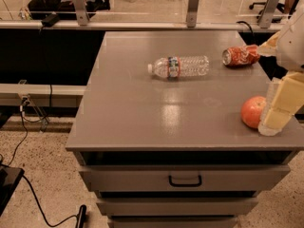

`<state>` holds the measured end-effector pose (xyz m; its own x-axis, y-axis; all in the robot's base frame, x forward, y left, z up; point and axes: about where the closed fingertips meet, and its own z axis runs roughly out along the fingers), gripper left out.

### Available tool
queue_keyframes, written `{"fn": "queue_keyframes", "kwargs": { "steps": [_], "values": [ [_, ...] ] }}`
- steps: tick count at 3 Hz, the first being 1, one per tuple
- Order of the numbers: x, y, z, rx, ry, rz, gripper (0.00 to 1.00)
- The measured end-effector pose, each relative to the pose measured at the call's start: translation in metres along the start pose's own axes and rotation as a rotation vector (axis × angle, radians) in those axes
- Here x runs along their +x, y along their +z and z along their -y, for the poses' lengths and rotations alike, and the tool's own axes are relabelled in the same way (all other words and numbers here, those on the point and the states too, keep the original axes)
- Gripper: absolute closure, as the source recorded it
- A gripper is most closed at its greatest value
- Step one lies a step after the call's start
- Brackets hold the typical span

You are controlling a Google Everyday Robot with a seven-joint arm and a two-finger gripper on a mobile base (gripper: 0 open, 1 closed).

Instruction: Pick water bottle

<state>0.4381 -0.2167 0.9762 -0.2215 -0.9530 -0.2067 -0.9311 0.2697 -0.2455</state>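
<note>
Rightward, jaws by table edge (262, 87)

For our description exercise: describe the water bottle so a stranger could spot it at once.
On the grey cabinet top, toward the back, the water bottle lies on its side, white cap pointing left. It is clear and ribbed, unlike the crushed red can to its right and the round fruit beside the gripper at the right edge.

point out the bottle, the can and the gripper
bottle (179, 66): camera view, middle of its clear body
can (241, 56): camera view, its red side
gripper (270, 125): camera view, far right, at its lower tip
</note>
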Motion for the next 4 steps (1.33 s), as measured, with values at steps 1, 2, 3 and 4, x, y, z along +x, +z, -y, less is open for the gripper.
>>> {"fn": "queue_keyframes", "kwargs": {
  "steps": [1, 2, 3, 4],
  "values": [
    [0.0, 0.0, 0.0, 0.0, 0.0, 0.0, 0.0],
    [-0.005, -0.002, 0.014, 0.029, -0.031, -0.014, 0.0],
    [-0.017, 0.01, 0.058, 0.04, -0.111, -0.027, 0.0],
    [-0.057, 0.037, 0.116, 0.012, -0.24, -0.024, 0.0]
  ]
}}
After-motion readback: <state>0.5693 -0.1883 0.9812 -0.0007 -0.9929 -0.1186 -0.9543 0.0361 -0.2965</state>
